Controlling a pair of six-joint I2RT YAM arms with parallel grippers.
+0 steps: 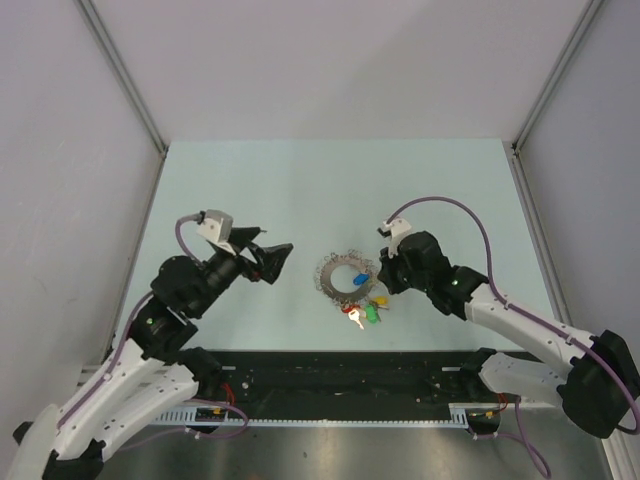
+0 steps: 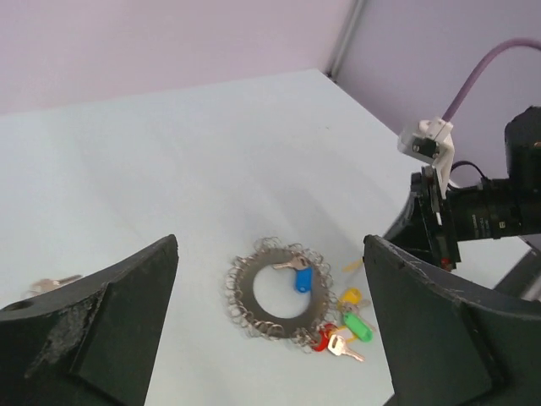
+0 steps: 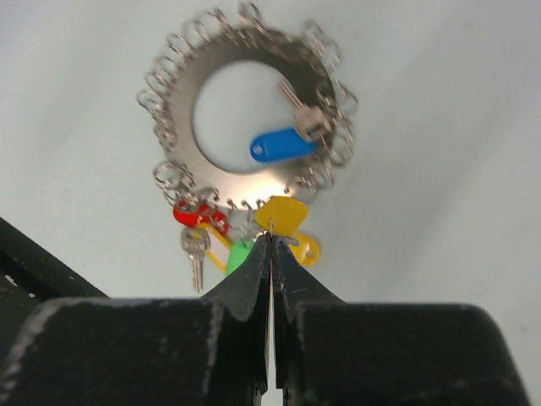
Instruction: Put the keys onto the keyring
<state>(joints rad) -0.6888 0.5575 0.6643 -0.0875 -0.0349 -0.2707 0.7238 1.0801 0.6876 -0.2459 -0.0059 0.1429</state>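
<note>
The keyring [image 1: 346, 277] lies flat mid-frame on the table [image 1: 300, 180], between the arms. The left gripper [image 1: 273, 248] hangs left of it, released, jaws spread wide. Only its own camera shows a silver key [image 2: 52, 285] at the frame's left edge, half covered by a finger [image 2: 93, 330]. The right gripper [image 3: 270, 244] is clenched, tips meeting at the yellow tag [image 3: 281, 215]; whether they nip it I cannot tell. That view shows the blue-tagged key [image 3: 282, 145] lying across the ring's hole. The red tag [image 3: 190, 213] and green tag [image 3: 241, 254] are partly hidden.
</note>
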